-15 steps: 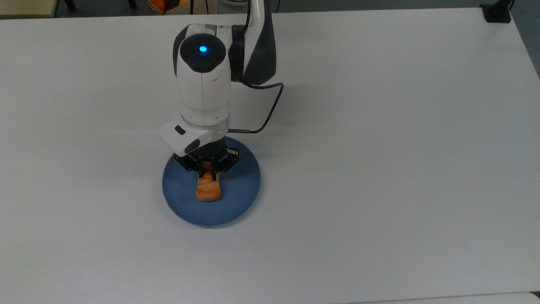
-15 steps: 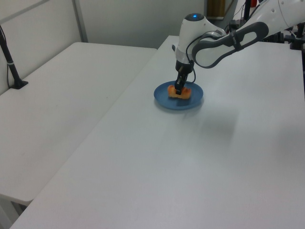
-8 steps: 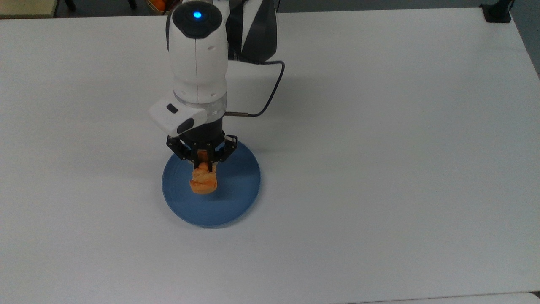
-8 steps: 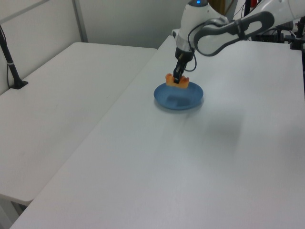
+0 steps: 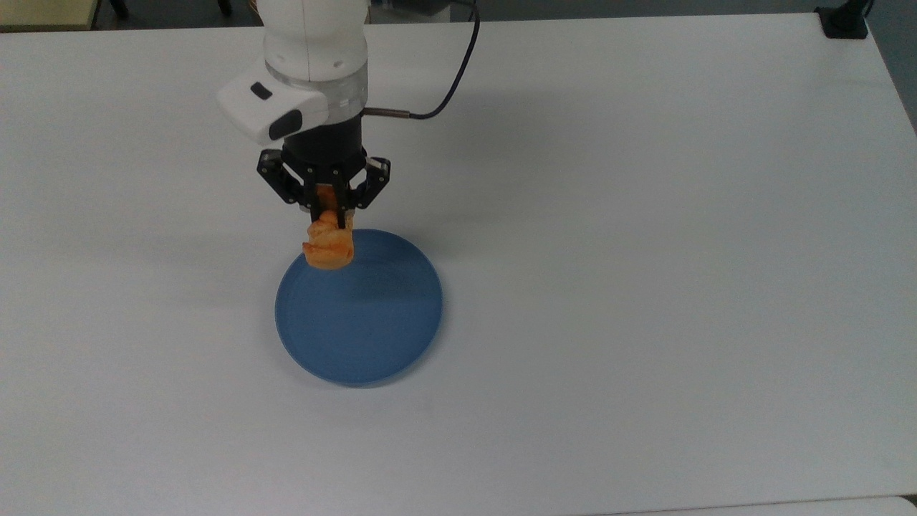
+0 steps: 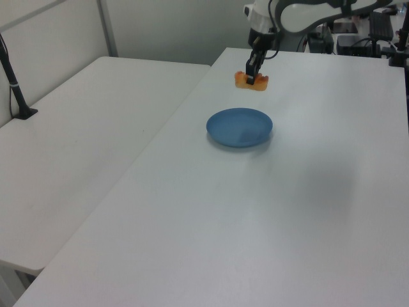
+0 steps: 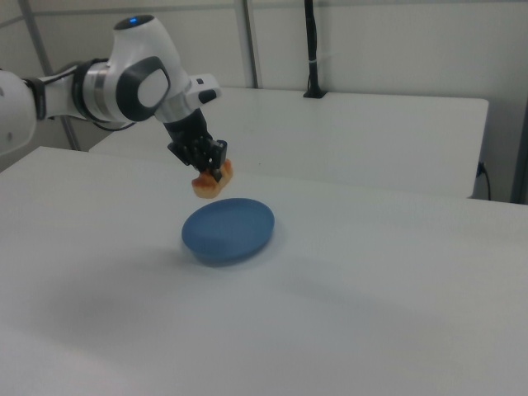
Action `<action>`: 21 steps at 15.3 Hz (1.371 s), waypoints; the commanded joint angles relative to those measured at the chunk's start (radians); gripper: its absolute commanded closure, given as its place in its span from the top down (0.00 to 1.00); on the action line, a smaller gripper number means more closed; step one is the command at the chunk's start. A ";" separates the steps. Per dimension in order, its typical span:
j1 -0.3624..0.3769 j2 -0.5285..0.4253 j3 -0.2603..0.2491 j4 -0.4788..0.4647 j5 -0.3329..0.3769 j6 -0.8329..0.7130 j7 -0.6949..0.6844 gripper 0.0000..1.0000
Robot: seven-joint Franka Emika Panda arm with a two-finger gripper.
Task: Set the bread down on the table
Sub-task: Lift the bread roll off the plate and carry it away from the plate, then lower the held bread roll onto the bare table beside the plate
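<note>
The orange-golden bread (image 5: 329, 246) (image 6: 251, 80) (image 7: 211, 181) hangs in the air, pinched by my gripper (image 5: 331, 211) (image 6: 252, 75) (image 7: 215, 170), which is shut on its upper part. It is lifted well above the round blue plate (image 5: 359, 308) (image 6: 239, 127) (image 7: 228, 230), over the plate's far rim in the top view. The plate lies bare on the white table (image 5: 645, 215) (image 6: 223, 217) (image 7: 371, 289).
A black post base (image 5: 844, 21) stands at the table's top right corner in the top view. A second white table (image 6: 83, 128) adjoins on the left view's left, with a black post (image 6: 16, 89) on it. Wide bare tabletop surrounds the plate.
My gripper has risen off the plate with the bread in it and shifted toward the top view's upper edge. The plate has stayed in place, now bare.
</note>
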 commanded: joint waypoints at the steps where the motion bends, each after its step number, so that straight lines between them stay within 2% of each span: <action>1: 0.013 -0.214 -0.005 -0.193 0.008 -0.064 -0.051 0.27; 4: 0.019 -0.310 -0.004 -0.250 0.020 -0.144 -0.056 0.27; 9: 0.020 -0.398 -0.005 -0.313 0.026 -0.225 -0.058 0.27; 15: 0.025 -0.454 -0.005 -0.376 0.026 -0.400 -0.100 0.27; 21: 0.024 -0.482 -0.005 -0.562 0.011 -0.405 -0.142 0.27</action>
